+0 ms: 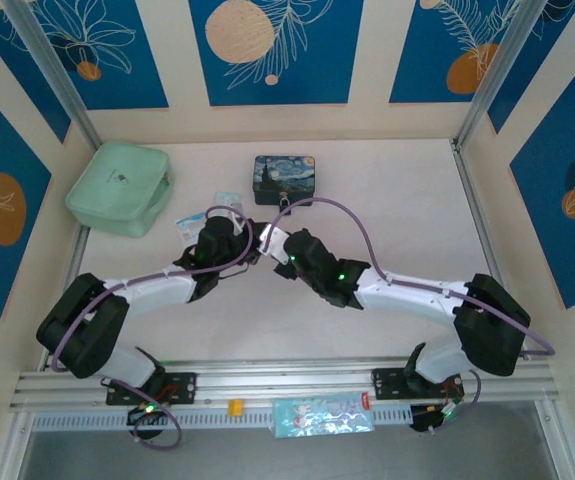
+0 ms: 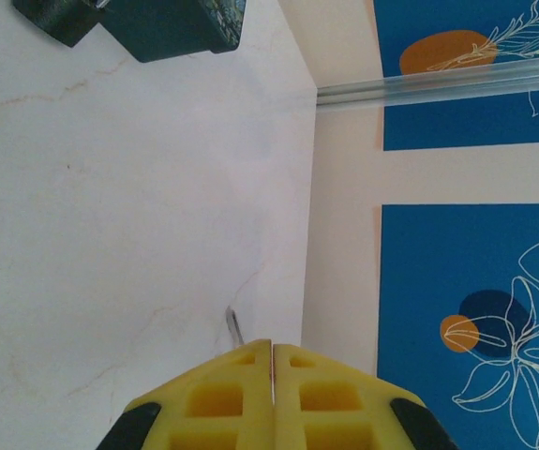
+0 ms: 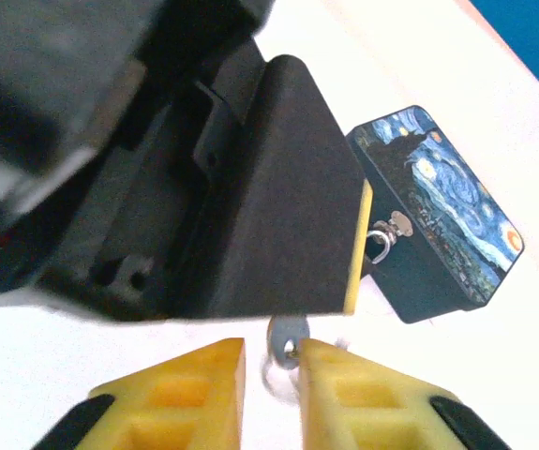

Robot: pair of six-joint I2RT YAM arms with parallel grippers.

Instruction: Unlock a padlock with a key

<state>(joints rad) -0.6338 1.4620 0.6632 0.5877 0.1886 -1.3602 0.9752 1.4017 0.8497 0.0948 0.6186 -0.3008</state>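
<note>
My left gripper is shut, and a thin metal tip of the key pokes out beside its yellow fingers. In the right wrist view the key's grey round head sticks out under the left gripper's dark body. My right gripper is open around that head, with its right finger touching it. The padlock's silver shackle hangs at the front of the blue starry tin. The padlock's dark body is hidden behind the left finger's edge.
The blue tin stands at the back centre, just beyond both grippers. A mint-green pouch lies at the back left. Small clear-blue packets lie between the pouch and the tin. Blue-patterned walls close in the table.
</note>
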